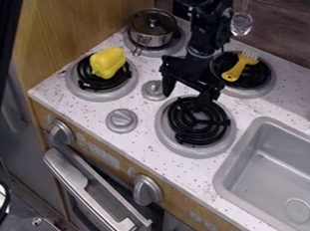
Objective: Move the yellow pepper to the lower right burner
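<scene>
Pepper (107, 63) of yellow colour on the lower left burner (96, 95), judged light and perhaps slippery, should be held gently around its middle by the gripper (186, 96), whose fingers are spread.

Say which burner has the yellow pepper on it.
The lower left burner: the pepper sits there; the upper left one holds a pot, the upper right one a fork.
</scene>
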